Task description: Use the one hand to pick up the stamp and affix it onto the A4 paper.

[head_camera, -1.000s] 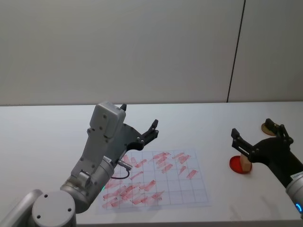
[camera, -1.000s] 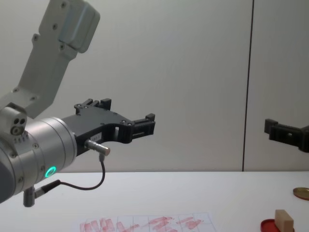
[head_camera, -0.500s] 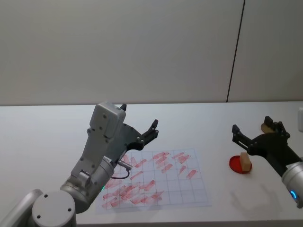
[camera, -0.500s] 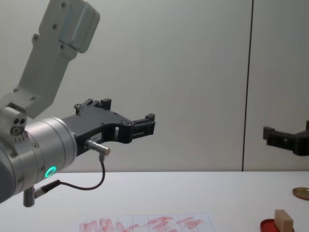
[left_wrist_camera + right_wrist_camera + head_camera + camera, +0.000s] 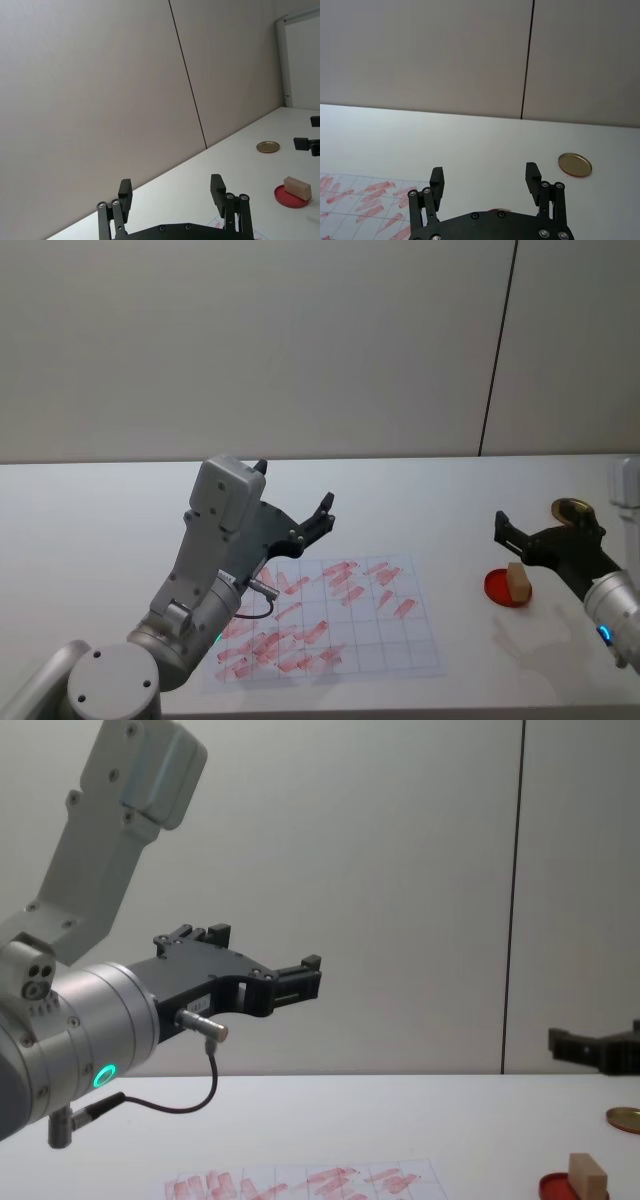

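Note:
The stamp (image 5: 518,582), a small tan wooden block, stands on a red ink pad (image 5: 508,589) on the right of the table; it also shows in the chest view (image 5: 588,1176) and the left wrist view (image 5: 297,186). My right gripper (image 5: 548,532) hovers open well above and in front of the stamp, with nothing between its fingers (image 5: 533,172). The A4 paper (image 5: 330,625), gridded and covered in red imprints, lies at centre. My left gripper (image 5: 295,521) is held open in the air over the paper's far left corner.
A gold round disc (image 5: 570,508) lies beyond the ink pad, near the right gripper. It also shows as the gold disc (image 5: 575,165) in the right wrist view. The white table (image 5: 100,530) ends at a plain wall.
My right gripper has sunk lower and moved forward, staying open above the stamp. The left arm, stamp and paper have not moved.

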### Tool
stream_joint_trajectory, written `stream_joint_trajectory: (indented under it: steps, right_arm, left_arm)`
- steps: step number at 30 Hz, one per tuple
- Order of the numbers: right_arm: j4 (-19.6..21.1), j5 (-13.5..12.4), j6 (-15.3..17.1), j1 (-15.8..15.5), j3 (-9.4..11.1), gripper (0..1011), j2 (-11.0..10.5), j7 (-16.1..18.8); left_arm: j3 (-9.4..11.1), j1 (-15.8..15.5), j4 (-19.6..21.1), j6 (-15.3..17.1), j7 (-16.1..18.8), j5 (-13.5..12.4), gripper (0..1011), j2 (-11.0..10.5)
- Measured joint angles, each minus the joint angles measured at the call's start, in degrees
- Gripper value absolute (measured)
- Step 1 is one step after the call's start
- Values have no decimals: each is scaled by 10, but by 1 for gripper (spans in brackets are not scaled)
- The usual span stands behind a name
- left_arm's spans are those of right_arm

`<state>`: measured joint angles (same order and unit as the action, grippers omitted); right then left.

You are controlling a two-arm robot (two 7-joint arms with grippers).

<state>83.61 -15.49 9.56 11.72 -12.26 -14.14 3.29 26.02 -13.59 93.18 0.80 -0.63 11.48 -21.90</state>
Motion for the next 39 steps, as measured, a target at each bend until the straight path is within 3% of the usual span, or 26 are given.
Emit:
stream_joint_trajectory:
  steps: [21, 39]
  right_arm:
    - [-95, -8, 37, 43, -5, 1001, 33, -56]
    - [-188, -2, 44, 82, -12, 1001, 58, -76]
  left_arm:
    - [0, 0, 0, 0, 0, 0, 993, 0]
    - [0, 0, 0, 0, 0, 0, 993, 0]
